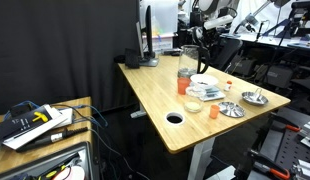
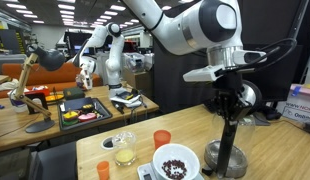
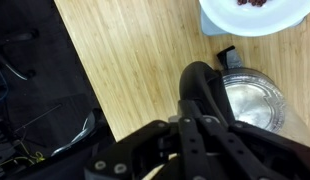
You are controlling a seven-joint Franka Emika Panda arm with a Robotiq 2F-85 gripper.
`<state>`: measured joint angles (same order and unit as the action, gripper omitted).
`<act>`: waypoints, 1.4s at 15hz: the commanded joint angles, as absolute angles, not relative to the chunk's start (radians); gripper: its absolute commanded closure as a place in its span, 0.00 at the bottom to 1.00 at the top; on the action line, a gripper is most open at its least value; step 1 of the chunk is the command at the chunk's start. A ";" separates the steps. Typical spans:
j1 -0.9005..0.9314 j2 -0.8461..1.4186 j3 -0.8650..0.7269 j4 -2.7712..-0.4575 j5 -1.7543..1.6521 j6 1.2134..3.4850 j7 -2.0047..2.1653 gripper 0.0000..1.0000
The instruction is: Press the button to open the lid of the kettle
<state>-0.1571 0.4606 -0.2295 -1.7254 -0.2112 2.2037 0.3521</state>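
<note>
My gripper [image 2: 229,118] has its fingers [image 3: 200,85] pressed together, pinching nothing - tip down on top of the tall clear glass kettle with dark handle [image 2: 227,152], beside the white bowl of dark beans [image 2: 175,162]. Its round lid [image 3: 253,100] isn't visibly popped - I judge the press unfinished.

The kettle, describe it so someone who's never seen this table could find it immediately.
On the wooden table, look beside the white bowl. The kettle is the tall clear glass jug with a dark handle and base, taller than the orange cups nearby.
</note>
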 commanded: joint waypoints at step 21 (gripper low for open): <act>-0.132 0.423 -0.277 -1.762 -0.276 2.233 0.413 0.09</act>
<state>-0.1540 0.4468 -0.2601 -1.7307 -0.2505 2.2037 0.3758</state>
